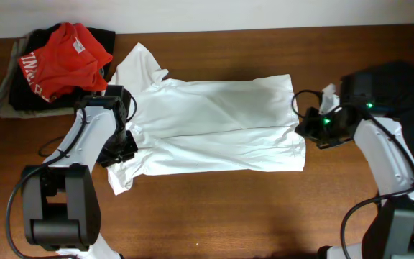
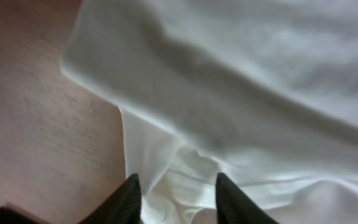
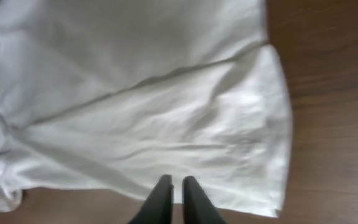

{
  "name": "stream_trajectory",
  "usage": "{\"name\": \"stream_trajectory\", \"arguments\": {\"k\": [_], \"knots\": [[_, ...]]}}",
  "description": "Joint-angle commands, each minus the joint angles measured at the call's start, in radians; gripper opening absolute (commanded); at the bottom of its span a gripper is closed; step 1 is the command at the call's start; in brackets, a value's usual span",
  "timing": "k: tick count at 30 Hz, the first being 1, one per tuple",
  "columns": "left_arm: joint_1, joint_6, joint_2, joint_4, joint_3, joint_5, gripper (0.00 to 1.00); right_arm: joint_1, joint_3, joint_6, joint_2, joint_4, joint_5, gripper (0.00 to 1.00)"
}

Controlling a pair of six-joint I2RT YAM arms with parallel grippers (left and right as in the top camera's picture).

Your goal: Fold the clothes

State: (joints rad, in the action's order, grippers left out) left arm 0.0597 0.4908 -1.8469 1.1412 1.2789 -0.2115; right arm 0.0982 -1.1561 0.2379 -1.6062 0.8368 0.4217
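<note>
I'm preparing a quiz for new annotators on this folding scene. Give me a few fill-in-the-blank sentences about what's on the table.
1. The T-shirt spread on the table is ___ in colour.
2. The garment on top of the dark pile is ___ in colour.
3. The right gripper is at the shirt's hem; the sleeve end is worked by the ___ one.

Missing words: white; red; left.
</note>
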Motion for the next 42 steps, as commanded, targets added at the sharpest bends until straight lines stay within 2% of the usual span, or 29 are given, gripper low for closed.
{"name": "stream_trajectory", "arguments": {"k": [1, 9, 15, 22, 35, 42], "knots": [[-0.001, -0.013, -0.006, 0.001, -0.01, 0.039, 0.3, -0.089, -0.013, -0.006, -0.069, 0.001, -0.03, 0.06], [-0.001, -0.014, -0.006, -0.06, -0.053, 0.066, 0.18, -0.129, -0.013, 0.055, -0.187, 0.015, -0.078, 0.04], [-0.001, -0.013, -0.011, -0.117, -0.054, 0.068, 0.17, -0.129, -0.013, 0.055, -0.234, 0.017, -0.13, 0.04], [-0.001, -0.013, -0.068, -0.166, -0.054, 0.118, 0.01, -0.129, -0.013, 0.054, -0.301, 0.017, -0.158, 0.04], [-0.003, -0.016, -0.085, -0.137, -0.054, 0.03, 0.01, -0.127, -0.013, 0.091, -0.332, 0.039, -0.288, 0.04], [-0.004, -0.005, -0.085, -0.087, -0.054, 0.023, 0.0, -0.045, -0.013, 0.119, -0.332, 0.058, -0.33, 0.04]]}}
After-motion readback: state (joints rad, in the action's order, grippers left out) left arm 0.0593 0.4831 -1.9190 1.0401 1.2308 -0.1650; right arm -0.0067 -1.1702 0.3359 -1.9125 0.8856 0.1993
